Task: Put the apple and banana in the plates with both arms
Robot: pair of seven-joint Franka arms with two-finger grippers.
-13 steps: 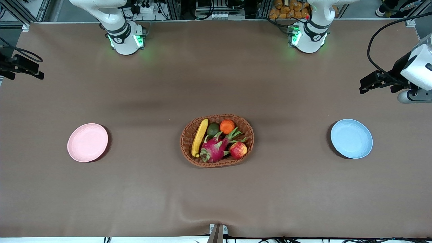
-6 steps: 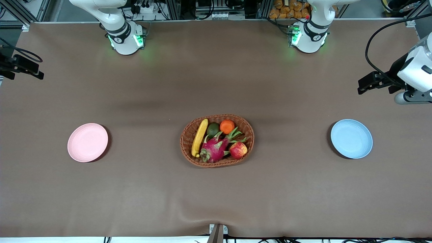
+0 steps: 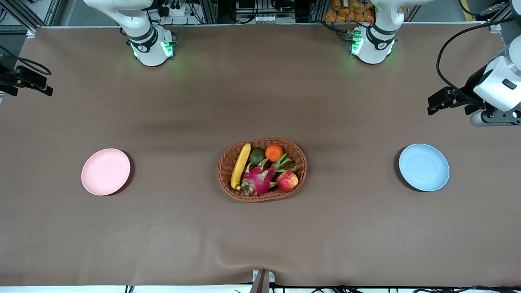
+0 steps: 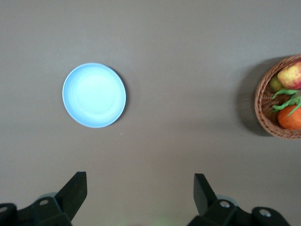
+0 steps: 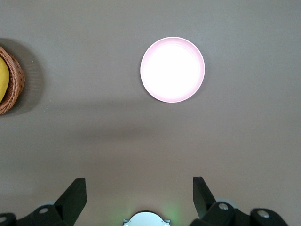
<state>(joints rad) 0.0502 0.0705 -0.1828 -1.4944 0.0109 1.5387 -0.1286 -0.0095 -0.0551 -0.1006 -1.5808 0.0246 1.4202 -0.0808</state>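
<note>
The red apple point(image 3: 287, 180) and the yellow banana point(image 3: 240, 165) lie in a wicker basket point(image 3: 228, 156) at the table's middle. The apple also shows in the left wrist view point(image 4: 291, 74), and an end of the banana in the right wrist view point(image 5: 2, 77). The pink plate point(image 3: 106, 171) lies toward the right arm's end, the blue plate point(image 3: 423, 167) toward the left arm's end. My left gripper point(image 3: 432, 105) hangs open and empty, high over the table's edge near the blue plate point(image 4: 94, 95). My right gripper point(image 3: 40, 85) hangs open and empty, high at its own end, the pink plate point(image 5: 172, 69) below it.
The basket also holds a magenta dragon fruit point(image 3: 258, 181), an orange point(image 3: 274, 152) and a dark green fruit point(image 3: 257, 156). The arms' bases point(image 3: 151, 49) stand along the table's edge farthest from the front camera. Brown cloth lies bare between basket and plates.
The left arm's hand has shifted slightly toward the table's middle. The right arm, fruit and plates have not moved.
</note>
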